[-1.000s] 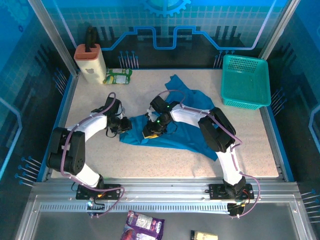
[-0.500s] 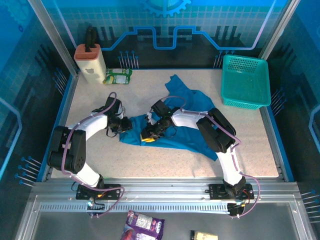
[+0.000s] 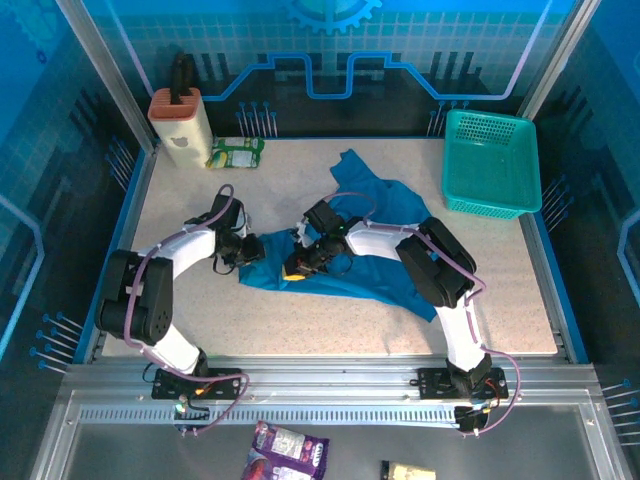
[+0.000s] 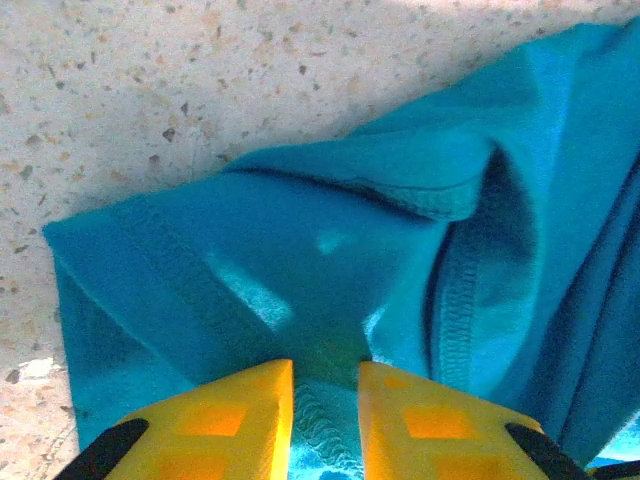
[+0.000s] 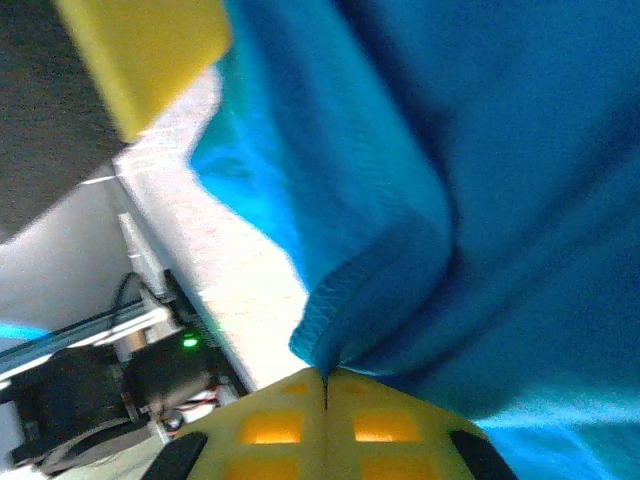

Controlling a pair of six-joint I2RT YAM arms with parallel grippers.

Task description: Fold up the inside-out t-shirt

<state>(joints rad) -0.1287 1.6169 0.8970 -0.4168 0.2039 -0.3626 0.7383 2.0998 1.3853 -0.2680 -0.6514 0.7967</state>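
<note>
The t-shirt (image 3: 385,205) lies crumpled at the table's centre, soft teal knit with stitched hems showing. The left gripper (image 4: 325,375), jaws narrow, hovers over its 9 o'clock edge. The right gripper (image 5: 325,378), jaws together, nips a hemmed fold just beside. The table (image 3: 200,310) is flat, speckled and stone-like, ringed by blue panelled walls (image 3: 420,30). A rigid mesh basket (image 3: 490,165) sits at 2 o'clock.

At the far right corner of the speckled table (image 3: 300,320), a teal mesh basket (image 3: 492,165). At its far left corner, an upright beige container (image 3: 182,128) with a dark handle, a green-and-white packet (image 3: 236,152) just beside. Past the table's near edge, a purple snack bag (image 3: 288,452).
</note>
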